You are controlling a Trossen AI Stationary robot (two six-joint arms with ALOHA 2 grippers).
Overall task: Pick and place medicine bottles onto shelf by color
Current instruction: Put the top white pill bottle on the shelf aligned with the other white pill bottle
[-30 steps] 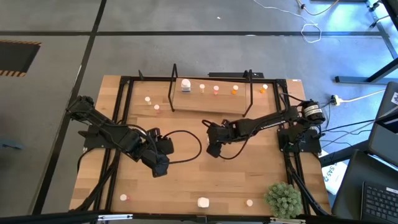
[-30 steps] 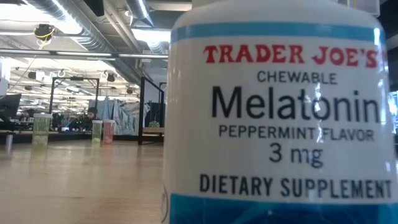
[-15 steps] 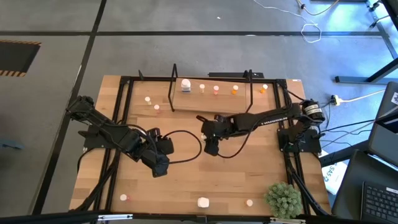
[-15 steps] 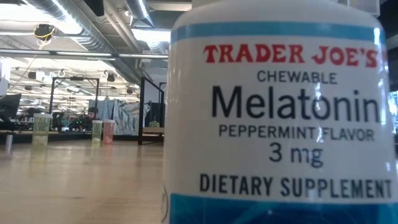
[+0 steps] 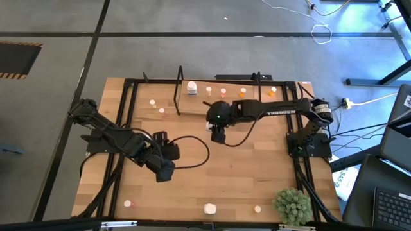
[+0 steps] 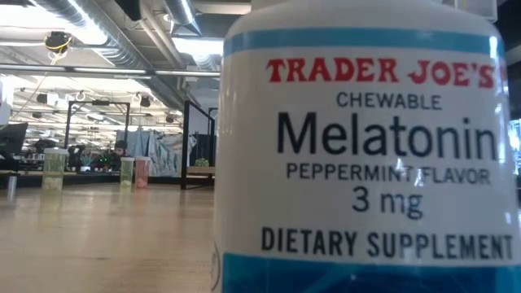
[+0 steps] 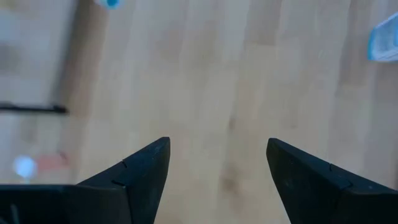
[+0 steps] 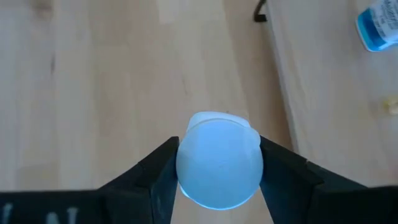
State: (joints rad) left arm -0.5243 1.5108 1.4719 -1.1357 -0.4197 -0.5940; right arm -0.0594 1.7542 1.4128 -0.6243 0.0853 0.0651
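My right gripper [image 5: 217, 133] hangs over mid-table just near of the shelf [image 5: 218, 104], shut on a chunky white bottle [image 8: 217, 158]. The shelf's pale base carries a white bottle [image 5: 191, 87] and small cream, pink and orange ones [image 5: 223, 92], all standing on their bases. Two small bottles [image 5: 157, 106] stand left of the shelf. More bottles stand along the near edge, one of them white [image 5: 209, 208]; it fills the low view [image 6: 358, 146]. My left gripper [image 5: 164, 172] waits open over bare wood at mid-left [image 7: 217, 162]. My right gripper pinches the white bottle between its two fingers, one on each side of the body just under the cap [image 8: 217, 134]. The fingers [image 8: 158, 171] come from above, pointing down. The bottle sits upright in the hold; its base is hidden beneath it.
A black frame [image 5: 128, 115] runs round the tabletop. A green bushy plant [image 5: 292, 205] stands at the near right corner. A black cable [image 5: 192, 151] loops across mid-table between the arms. Bare wood lies between the shelf and the near-edge bottles.
My right gripper has carried the white bottle toward the far edge and slightly left, from mid-table up to the shelf's near side, with the arm stretching out. It has stayed shut on the bottle.
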